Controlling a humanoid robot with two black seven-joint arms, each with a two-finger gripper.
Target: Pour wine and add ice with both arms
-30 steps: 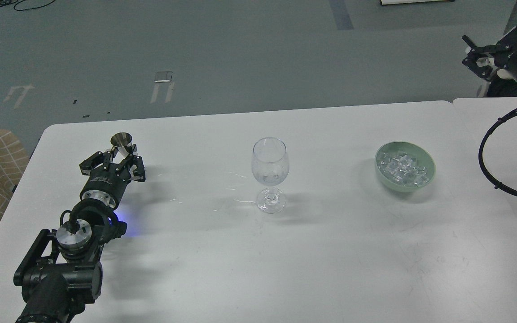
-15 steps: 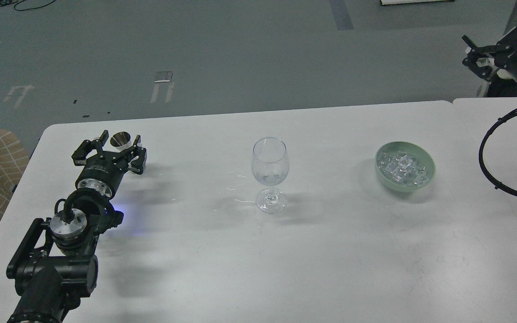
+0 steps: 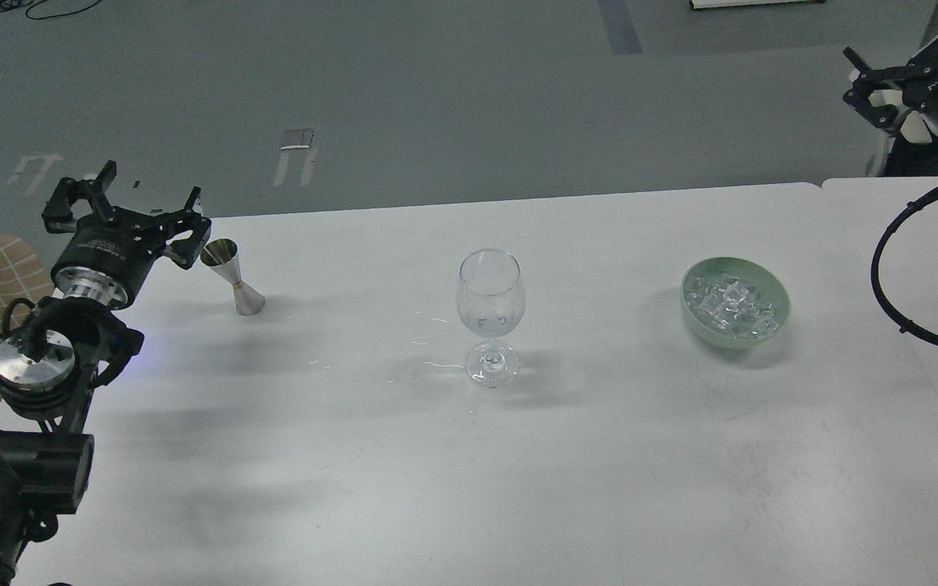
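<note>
My left gripper (image 3: 123,203) hangs spread and empty, just left of the upright steel jigger (image 3: 233,277). The pale green bowl (image 3: 774,321) of clear ice cubes (image 3: 732,305) sits nearer my right gripper (image 3: 884,89), apparently spread, which is raised beyond the table's far right.

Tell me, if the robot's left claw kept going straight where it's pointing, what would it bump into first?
Probably nothing: the left gripper points past the table's far edge toward bare floor. The jigger sits beside it.

Open tabletop between jigger (image 3: 233,277), wine glass (image 3: 490,316) and ice bowl (image 3: 734,303), all well apart
</note>
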